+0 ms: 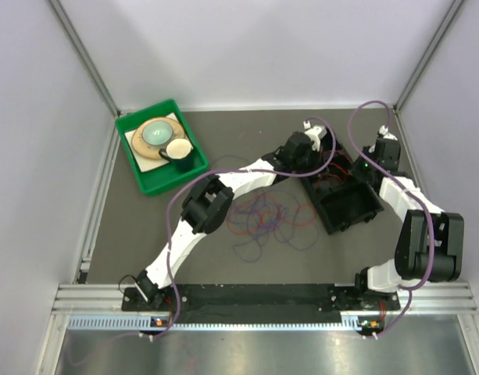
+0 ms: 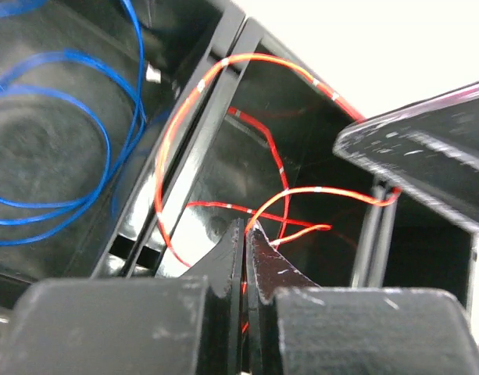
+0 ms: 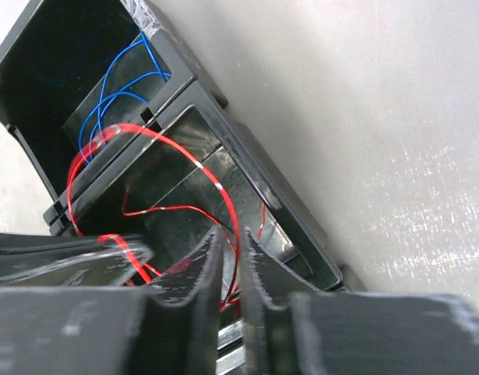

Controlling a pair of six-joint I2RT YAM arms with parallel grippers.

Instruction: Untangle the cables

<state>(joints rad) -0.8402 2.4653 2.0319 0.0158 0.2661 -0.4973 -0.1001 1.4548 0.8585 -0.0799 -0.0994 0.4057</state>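
Note:
A loose tangle of red, blue and purple cables (image 1: 262, 215) lies on the dark table. Both arms reach into a black divided box (image 1: 352, 211) right of the tangle. In the left wrist view my left gripper (image 2: 245, 226) is shut on a red cable (image 2: 325, 190) that loops through the box's middle compartment. Blue cables (image 2: 105, 141) lie in the neighbouring compartment. In the right wrist view my right gripper (image 3: 233, 233) stands slightly open, and the red cable (image 3: 145, 129) runs loosely through the narrow gap. One of the right gripper's fingers (image 2: 427, 156) shows at the upper right of the left wrist view.
A green tray (image 1: 137, 176) holding a plate, a bowl and a cup stands at the back left. The box's dividers (image 2: 208, 141) and walls (image 3: 223, 133) close in around both grippers. White enclosure walls border the table.

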